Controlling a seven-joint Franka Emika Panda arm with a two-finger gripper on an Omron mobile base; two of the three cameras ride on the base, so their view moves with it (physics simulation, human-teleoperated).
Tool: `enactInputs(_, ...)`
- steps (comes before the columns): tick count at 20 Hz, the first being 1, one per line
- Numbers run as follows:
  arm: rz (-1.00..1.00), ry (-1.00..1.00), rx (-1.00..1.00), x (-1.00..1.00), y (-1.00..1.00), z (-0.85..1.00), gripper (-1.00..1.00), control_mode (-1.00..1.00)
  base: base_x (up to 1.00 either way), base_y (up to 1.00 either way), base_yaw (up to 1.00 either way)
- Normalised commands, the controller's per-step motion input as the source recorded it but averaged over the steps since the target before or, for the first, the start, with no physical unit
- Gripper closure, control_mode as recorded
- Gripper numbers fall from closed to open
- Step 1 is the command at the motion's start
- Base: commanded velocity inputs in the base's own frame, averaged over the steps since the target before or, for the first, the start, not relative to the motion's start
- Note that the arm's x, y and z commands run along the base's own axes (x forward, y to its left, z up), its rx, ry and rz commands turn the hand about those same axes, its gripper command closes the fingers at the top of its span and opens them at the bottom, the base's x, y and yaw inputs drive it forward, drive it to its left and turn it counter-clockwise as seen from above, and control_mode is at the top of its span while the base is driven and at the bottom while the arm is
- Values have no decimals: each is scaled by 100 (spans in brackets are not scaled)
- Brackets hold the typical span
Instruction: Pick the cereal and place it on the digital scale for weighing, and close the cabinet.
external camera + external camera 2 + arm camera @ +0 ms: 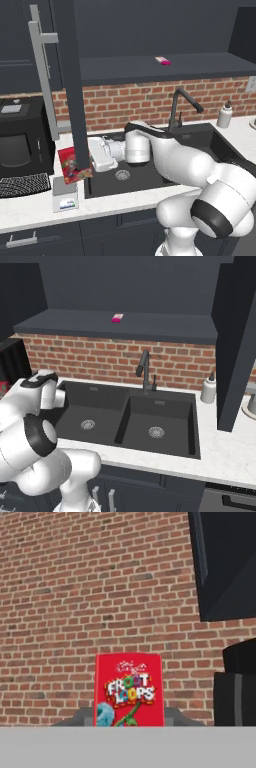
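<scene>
A: Status on the cereal box [75, 165]?

B: It's in the gripper [88, 161], jaws clamped on it. Box is upright, tilted a little, above and to the right of the scale [65, 195], not yet centred over it. Can't tell if the bottom edge touches the scale top or hangs just over it; the open door [72, 85] covers part of the box from the left camera.

A: Why upright?

B: My read: it's gripped across the thin faces from the side, so it goes down on its narrow bottom edge. The hand camera looks straight at the printed front of the box against the brick wall [75, 587], so the hand is level and reaching sideways.

A: Where's the scale?

B: Counter edge [30, 212], between the black appliance [22, 140] and the sink [150, 170]. Display faces out.

A: Cabinet?

B: Not closed. The door stands swung out edge-on, handle [42, 75] toward the camera, directly over the scale. Small pink item [163, 61] sits on the open shelf.

A: Risk?

B: Tall narrow box on a small platform could tip on release. The arm is close under that door, too.
</scene>
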Motion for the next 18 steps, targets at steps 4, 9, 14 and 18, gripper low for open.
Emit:
enactInputs(4, 0, -6, 0, 2, 14, -26, 100, -100, 0, 0, 0)
enactInputs(9, 0, -7, 0, 15, 22, -23, 100, -100, 0, 0, 0)
enactInputs(14, 0, -5, 0, 16, 14, -20, 100, -100, 0, 0, 0)
enactInputs(18, 0, -5, 0, 11, 1, -18, 100, -100, 0, 0, 0)
